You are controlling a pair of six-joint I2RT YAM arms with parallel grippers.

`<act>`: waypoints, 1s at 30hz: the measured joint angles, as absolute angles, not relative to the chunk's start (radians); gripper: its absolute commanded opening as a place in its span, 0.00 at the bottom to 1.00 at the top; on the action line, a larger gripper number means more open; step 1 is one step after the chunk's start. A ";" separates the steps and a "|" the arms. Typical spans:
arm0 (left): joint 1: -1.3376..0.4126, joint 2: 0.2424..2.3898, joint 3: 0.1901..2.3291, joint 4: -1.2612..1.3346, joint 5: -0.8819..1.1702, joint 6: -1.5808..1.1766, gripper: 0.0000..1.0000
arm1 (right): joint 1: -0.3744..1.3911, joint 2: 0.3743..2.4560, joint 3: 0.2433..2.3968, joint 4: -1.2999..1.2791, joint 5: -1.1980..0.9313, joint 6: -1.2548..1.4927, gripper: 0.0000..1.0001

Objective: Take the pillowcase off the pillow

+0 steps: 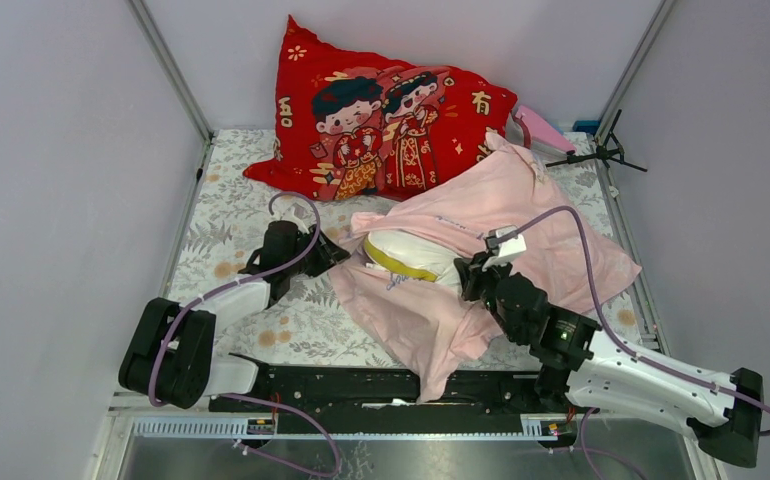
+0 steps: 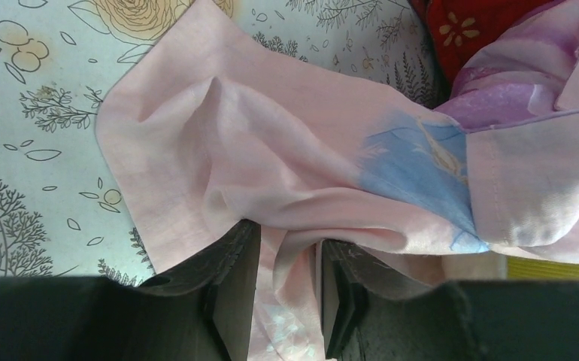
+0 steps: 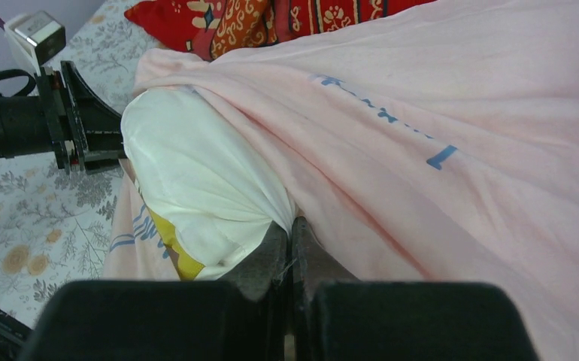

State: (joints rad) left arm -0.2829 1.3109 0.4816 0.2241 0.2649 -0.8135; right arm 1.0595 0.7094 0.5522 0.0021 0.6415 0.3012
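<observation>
"Where's the pillow, then?"

"In the middle of the flower-printed tablecloth [image 1: 231, 230]. It's the plump cream-white pillow [image 1: 408, 252] with yellow piping. One end pokes out of the thin pale pink pillowcase [image 1: 541, 230]; the rest is under the cloth, which spreads to the right and toward the arms."

"And the grippers?"

"The left gripper [image 2: 286, 259] has its fingers partly open around a loose fold at the left edge of the pillowcase, with pink fabric bunched between them. The right gripper [image 3: 290, 229] has its fingers pressed together on the bare end of the pillow, and the white cloth puckers into the tips just beside the pink."

"Behind that?"

"A red cushion [image 1: 381, 120] printed with a cartoon couple, leaning on the back wall"
</observation>
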 measured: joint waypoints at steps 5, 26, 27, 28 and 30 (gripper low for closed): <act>-0.283 1.320 0.479 0.243 0.272 -0.813 0.38 | 1.060 0.659 0.518 0.022 0.654 0.308 0.01; -0.355 1.574 0.471 0.485 0.488 -0.733 0.41 | 1.047 1.219 0.881 -0.024 0.112 0.240 0.69; -0.356 1.574 0.472 0.489 0.494 -0.730 0.41 | 1.047 1.239 0.900 -0.032 0.103 0.238 0.73; -0.356 1.574 0.473 0.492 0.500 -0.730 0.41 | 1.047 1.263 0.923 -0.044 0.093 0.235 0.77; -0.357 1.574 0.474 0.497 0.513 -0.727 0.41 | 1.047 1.304 0.953 -0.059 0.081 0.233 0.85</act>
State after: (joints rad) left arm -0.3573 1.5742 0.4736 0.4969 0.5129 -0.7265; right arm 1.0470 1.3045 0.9531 -0.0593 0.0807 0.2329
